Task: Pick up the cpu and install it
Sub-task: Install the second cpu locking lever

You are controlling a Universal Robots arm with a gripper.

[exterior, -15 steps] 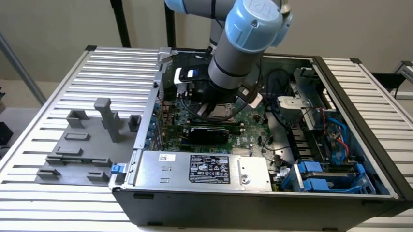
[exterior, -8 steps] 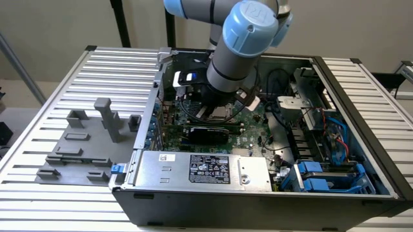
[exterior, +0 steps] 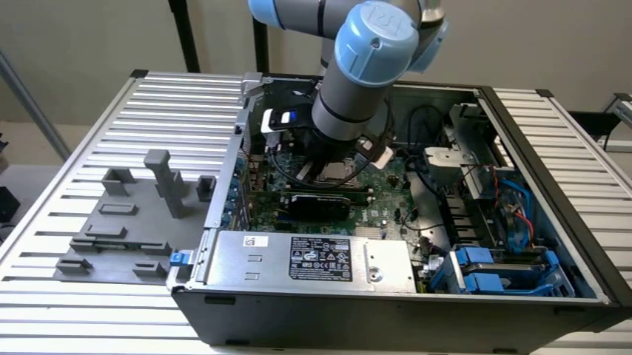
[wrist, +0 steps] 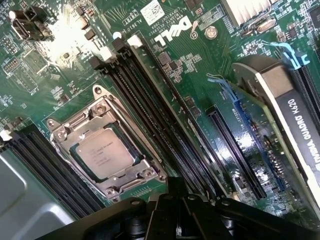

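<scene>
1. Pale silver, the cpu (wrist: pixel 104 153) lies seated in its metal-framed socket (wrist: pixel 107 145) on the green motherboard (wrist: pixel 200 85)
2. Our gripper (wrist: pixel 175 210) is shut and empty (dark body near the socket)
3. Black memory slots (wrist: pixel 150 115) run just beside the socket; a graphics card (wrist: pixel 295 115) lies well apart
4. Outside the computer case (exterior: pixel 395 303), grey fixture blocks (exterior: pixel 138 214) stand on the table (exterior: pixel 99 111)

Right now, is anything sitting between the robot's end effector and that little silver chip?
Nothing visible does. In the wrist view the cpu already lies seated inside the metal socket frame on the green motherboard, its silver top uncovered. The end effector is above the board, apart from the chip, with open space between them.
</scene>
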